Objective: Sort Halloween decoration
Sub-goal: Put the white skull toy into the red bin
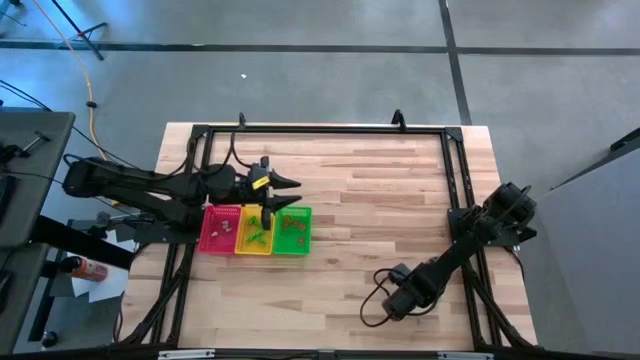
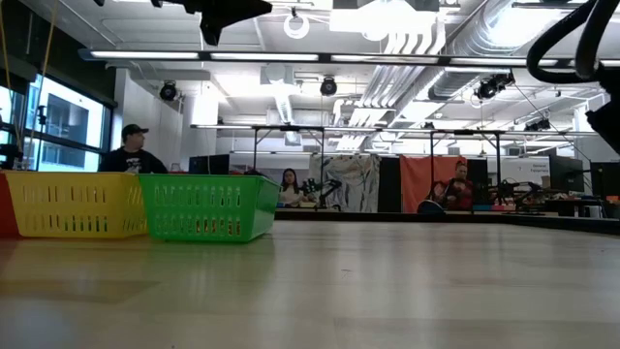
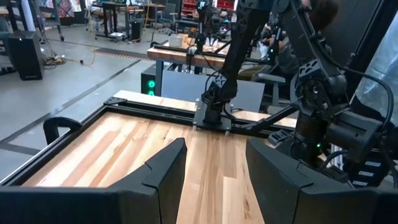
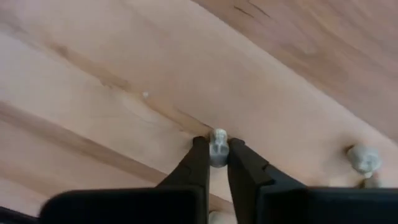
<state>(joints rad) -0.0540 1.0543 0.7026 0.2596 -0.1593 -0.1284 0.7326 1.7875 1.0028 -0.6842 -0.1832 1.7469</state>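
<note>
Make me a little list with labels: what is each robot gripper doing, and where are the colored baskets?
right gripper: down at the table near its front right, shut on a pale grey trinket
other trinket: a second pale grey trinket lies on the wood nearby
left gripper: open, empty, hanging above the trays
trays: red tray, yellow tray and green tray side by side, left half of the table
tray contents: small bits show in each; too tiny to name
table: light wooden planks
</note>
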